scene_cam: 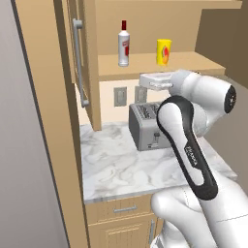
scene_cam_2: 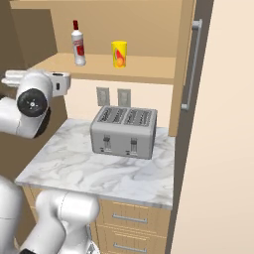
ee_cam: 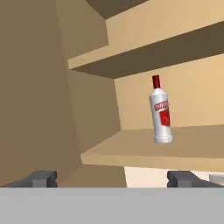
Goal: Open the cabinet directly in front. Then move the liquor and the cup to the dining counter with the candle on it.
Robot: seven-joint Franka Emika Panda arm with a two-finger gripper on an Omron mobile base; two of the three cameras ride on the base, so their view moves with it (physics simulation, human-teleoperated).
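Observation:
The cabinet (scene_cam: 145,64) stands open, its left door (scene_cam: 81,53) and right door (scene_cam_2: 191,59) swung out toward me. On its lower shelf the liquor (scene_cam: 124,43) (scene_cam_2: 78,43) stands upright at the left. The yellow cup (scene_cam: 163,52) (scene_cam_2: 119,54) stands to its right, a short gap between them. My hand (scene_cam: 156,80) (scene_cam_2: 58,82) hovers below and in front of the shelf edge. In the hand view my gripper (ee_cam: 113,179) is open and holds nothing, with the liquor (ee_cam: 160,111) ahead of it and to the right. The dining counter and the candle are out of view.
A grey toaster (scene_cam: 145,126) (scene_cam_2: 124,131) sits at the back of the short marble counter (scene_cam: 116,167) (scene_cam_2: 84,168) under the cabinet. Two wall outlets (scene_cam_2: 113,95) are behind it. Drawers (scene_cam_2: 129,218) lie below. The open doors flank the shelf on both sides.

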